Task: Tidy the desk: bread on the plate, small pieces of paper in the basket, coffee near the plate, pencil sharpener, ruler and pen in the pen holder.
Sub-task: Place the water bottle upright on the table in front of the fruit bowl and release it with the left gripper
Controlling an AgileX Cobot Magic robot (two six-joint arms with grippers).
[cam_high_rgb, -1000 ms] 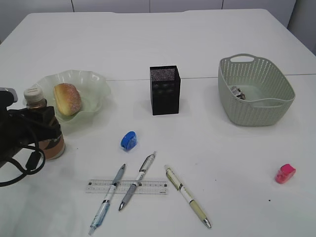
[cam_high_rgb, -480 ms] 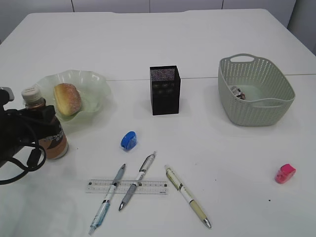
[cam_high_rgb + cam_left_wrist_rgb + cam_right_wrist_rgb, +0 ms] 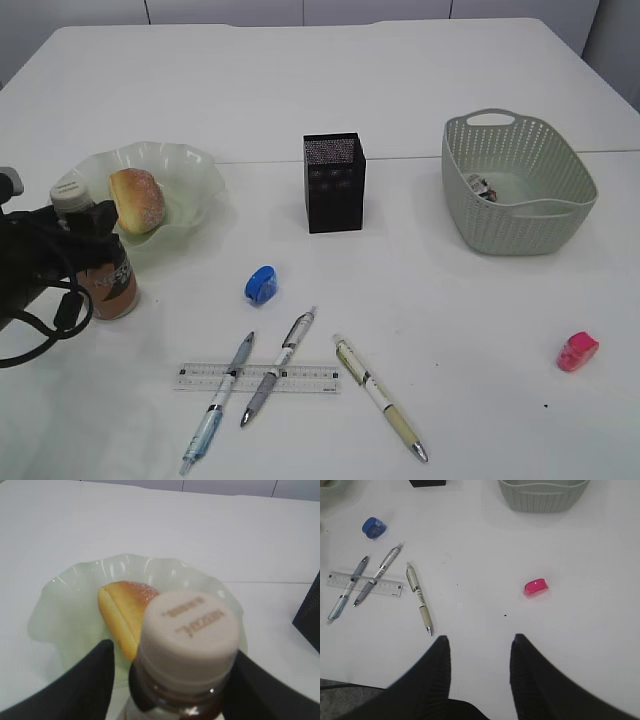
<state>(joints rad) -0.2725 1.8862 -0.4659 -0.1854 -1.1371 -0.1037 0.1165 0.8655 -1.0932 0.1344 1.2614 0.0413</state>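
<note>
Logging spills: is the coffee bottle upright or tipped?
Upright: the coffee bottle stands on the desk beside the plate, cap uppermost.

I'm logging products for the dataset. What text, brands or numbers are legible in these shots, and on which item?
Coffee cap: embossed lettering, seen upside down and blurred; reads "NESCAFÉ".
Coffee label: white lettering, in view below the left gripper, reads "NESC…" (Nescafé).
Ruler: fine graduation marks, numbers too small to read.
Pens: no legible print.

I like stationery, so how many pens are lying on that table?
3, all at the front of the desk: the left pen and middle pen lie across the ruler; the right pen lies apart. The pen holder could hide more.
</note>
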